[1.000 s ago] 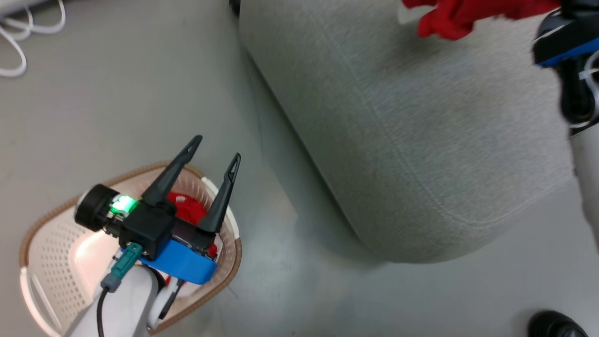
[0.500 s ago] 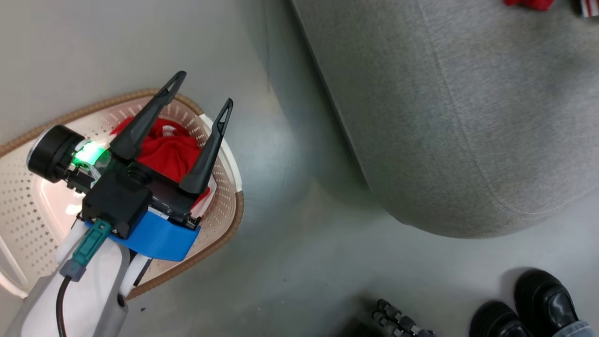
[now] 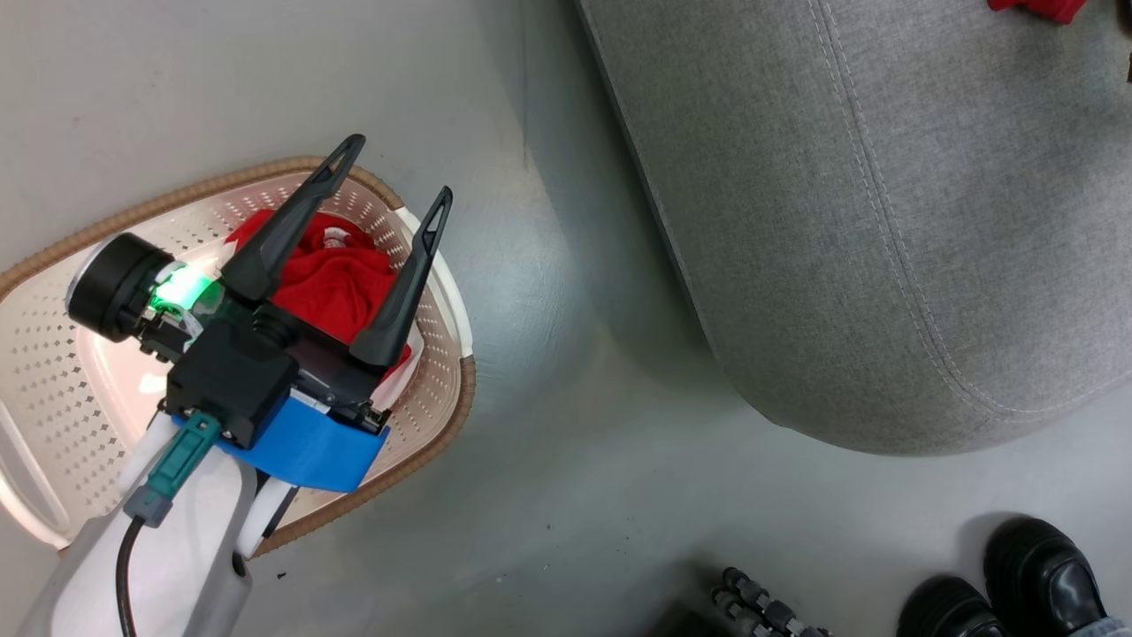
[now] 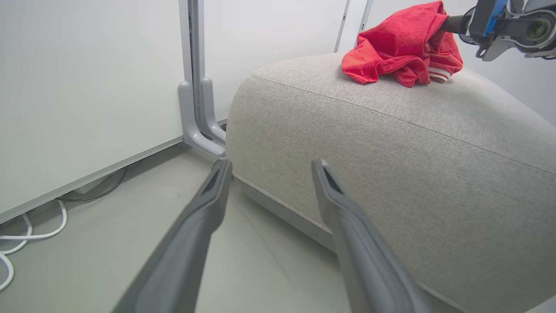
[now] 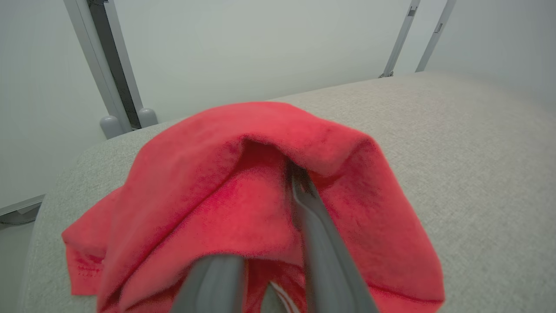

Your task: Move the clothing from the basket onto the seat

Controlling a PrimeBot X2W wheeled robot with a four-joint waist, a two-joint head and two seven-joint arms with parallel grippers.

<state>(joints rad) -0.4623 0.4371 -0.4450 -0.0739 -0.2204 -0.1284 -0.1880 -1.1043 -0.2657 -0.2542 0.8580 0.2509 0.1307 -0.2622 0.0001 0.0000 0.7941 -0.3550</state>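
In the head view, the basket (image 3: 442, 425) sits on the grey floor (image 3: 575, 495) at about 8 o'clock. The big grey seat (image 3: 884, 221) is at about 2 o'clock, and there is a strip of floor between them. The left fingers (image 3: 283, 234) hang over the basket. They are spread wide and hold nothing. They point toward 1 o'clock. Under them lies the red cloth in the basket (image 3: 340, 283), bunched up against the side nearest the seat, with a little white on it. The red cloth on the seat (image 4: 399, 43) shows at 1 o'clock in the left wrist view. It sits in a crumpled heap on top of the seat, and a bit of red and white striped edge peeks out low down. The right fingers (image 5: 319, 243) reach into this heap. The cloth hangs over them and hides their tips, so I cannot tell if they are pinching it or letting go. Two black shoes (image 3: 1044, 575) stand on the floor at 5 o'clock in the head view.
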